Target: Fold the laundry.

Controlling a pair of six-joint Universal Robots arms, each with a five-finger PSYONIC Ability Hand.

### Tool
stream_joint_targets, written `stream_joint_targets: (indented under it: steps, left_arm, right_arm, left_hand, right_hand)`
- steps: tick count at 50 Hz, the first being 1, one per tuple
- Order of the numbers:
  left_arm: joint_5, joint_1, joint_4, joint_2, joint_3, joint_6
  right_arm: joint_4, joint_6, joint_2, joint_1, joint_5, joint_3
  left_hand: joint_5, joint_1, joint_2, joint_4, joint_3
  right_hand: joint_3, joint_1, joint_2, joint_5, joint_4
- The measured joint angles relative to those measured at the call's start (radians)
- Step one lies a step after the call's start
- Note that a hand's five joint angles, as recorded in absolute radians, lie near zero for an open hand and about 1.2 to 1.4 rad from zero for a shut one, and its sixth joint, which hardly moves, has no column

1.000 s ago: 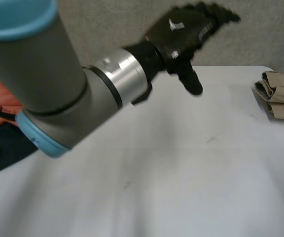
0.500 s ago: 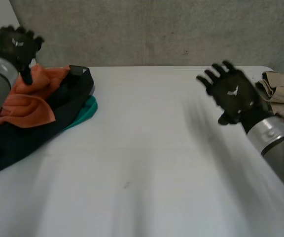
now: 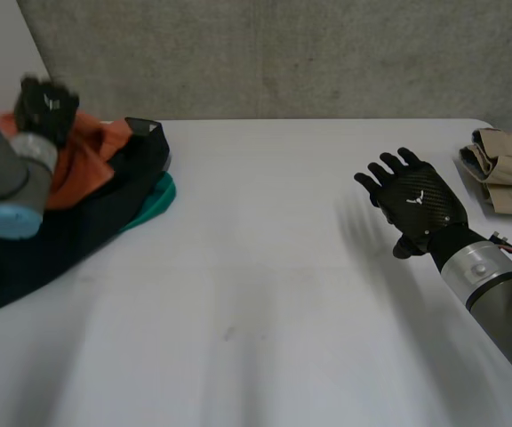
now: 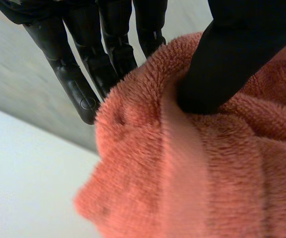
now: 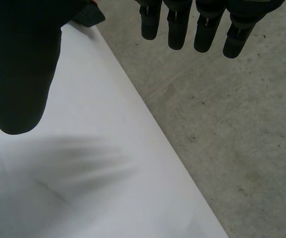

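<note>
- Pinching a fold of orange towel between thumb and straight fingers: left hand, far left, on top of the heap of dark cloth and teal cloth.
- Hovering above the bare table, right side: right hand, fingers spread and relaxed, holding nothing; folded beige garment further right.
- Risk: shallow pinch on thick pile; likely to slip once lifted.
- Risk: dark cloth underneath snagging, dragging along, perhaps off the left table edge.

Orange towel, dark garment, teal cloth, beige garment: one each
</note>
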Motion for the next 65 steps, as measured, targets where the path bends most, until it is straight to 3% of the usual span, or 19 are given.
stream_joint_targets:
  steps: [7, 9, 11, 15, 19, 25, 33, 34, 35, 36, 37, 38, 41, 46, 55, 65]
  left_arm:
    - [-0.013, -0.099, -0.009, 0.283, -0.069, -0.208]
    - [-0.012, -0.17, -0.026, 0.437, -0.09, -0.375]
    - [-0.01, -0.211, -0.039, 0.509, -0.097, -0.462]
    - [-0.01, -0.303, -0.065, 0.599, -0.106, -0.594]
    - [-0.013, -0.401, -0.097, 0.6, -0.12, -0.644]
    - [-0.032, -0.525, -0.17, 0.454, -0.167, -0.647]
    - [-0.127, -0.609, -0.266, 0.198, -0.212, -0.619]
    - [-0.144, -0.614, -0.275, 0.176, -0.212, -0.613]
    - [-0.154, -0.617, -0.28, 0.164, -0.212, -0.61]
    - [-0.167, -0.619, -0.285, 0.153, -0.212, -0.605]
    - [-0.178, -0.619, -0.289, 0.145, -0.212, -0.601]
    - [-0.211, -0.619, -0.298, 0.129, -0.211, -0.587]
    - [-0.251, -0.613, -0.307, 0.146, -0.217, -0.563]
    - [-0.272, -0.61, -0.312, 0.236, -0.258, -0.541]
    - [-0.273, -0.65, -0.278, 0.46, -0.487, -0.53]
    - [-0.275, -0.625, -0.163, 0.404, -0.546, -0.486]
  right_arm:
    - [0.0, 0.001, -0.017, -0.003, 0.001, -0.002]
    - [0.0, 0.005, -0.031, -0.006, 0.001, -0.002]
    - [0.0, 0.008, -0.039, -0.007, 0.001, -0.001]
    - [0.004, 0.013, -0.052, -0.011, 0.003, 0.001]
    - [0.024, 0.023, -0.07, -0.027, 0.015, -0.002]
    - [0.079, 0.102, -0.115, -0.083, 0.083, -0.039]
    - [0.188, 0.261, -0.147, -0.167, 0.139, -0.116]
    - [0.211, 0.275, -0.148, -0.176, 0.137, -0.126]
    - [0.22, 0.28, -0.148, -0.179, 0.136, -0.131]
    - [0.234, 0.285, -0.148, -0.183, 0.134, -0.137]
    - [0.246, 0.289, -0.148, -0.185, 0.131, -0.142]
    - [0.286, 0.296, -0.147, -0.19, 0.119, -0.157]
    - [0.354, 0.297, -0.144, -0.189, 0.092, -0.183]
    - [0.459, 0.296, -0.124, -0.183, 0.057, -0.229]
    - [0.696, 0.365, 0.062, -0.072, 0.04, -0.381]
    - [0.709, 0.549, 0.25, 0.084, 0.044, -0.455]
  left_hand:
    - [0.0, 0.0, 0.003, 0.0, 0.007]
    - [0.0, 0.0, 0.005, 0.0, 0.01]
    - [0.0, 0.0, 0.005, 0.0, 0.01]
    - [0.0, 0.0, 0.005, 0.0, 0.01]
    - [0.0, 0.0, 0.005, 0.0, 0.01]
    - [0.0, 0.0, 0.005, 0.0, 0.01]
    - [-0.005, -0.006, -0.022, -0.028, -0.014]
    - [-0.205, -0.234, -0.262, -0.269, -0.249]
    - [-0.205, -0.234, -0.262, -0.269, -0.249]
    - [-0.461, -0.515, -0.539, -0.531, -0.522]
    - [-0.461, -0.515, -0.539, -0.531, -0.522]
    - [-0.702, -0.741, -0.768, -0.773, -0.752]
    - [-0.859, -0.837, -0.91, -0.927, -0.899]
    - [-0.869, -0.838, -0.922, -0.94, -0.913]
    - [-0.869, -0.838, -0.922, -0.94, -0.913]
    - [-0.866, -0.837, -0.92, -0.937, -0.91]
  right_hand:
    - [0.0, 0.0, 0.0, 0.0, 0.0]
    - [0.0, 0.0, 0.0, 0.0, 0.0]
    - [0.0, 0.0, 0.0, 0.0, 0.0]
    - [0.0, 0.0, 0.0, 0.0, 0.0]
    - [0.0, 0.0, 0.0, 0.0, 0.0]
    - [0.0, 0.0, 0.0, 0.0, 0.0]
    - [0.0, 0.0, 0.0, 0.0, 0.0]
    - [0.0, 0.0, 0.0, 0.0, 0.0]
    - [0.0, 0.0, 0.0, 0.0, 0.0]
    - [0.0, 0.0, 0.0, 0.0, 0.0]
    - [0.0, 0.0, 0.0, 0.0, 0.0]
    - [0.0, 0.0, 0.0, 0.0, 0.0]
    - [0.0, 0.0, 0.0, 0.0, 0.0]
    - [0.0, 0.0, 0.0, 0.0, 0.0]
    - [0.0, 0.0, 0.0, 0.0, 0.0]
    - [0.053, 0.032, 0.036, 0.059, 0.064]
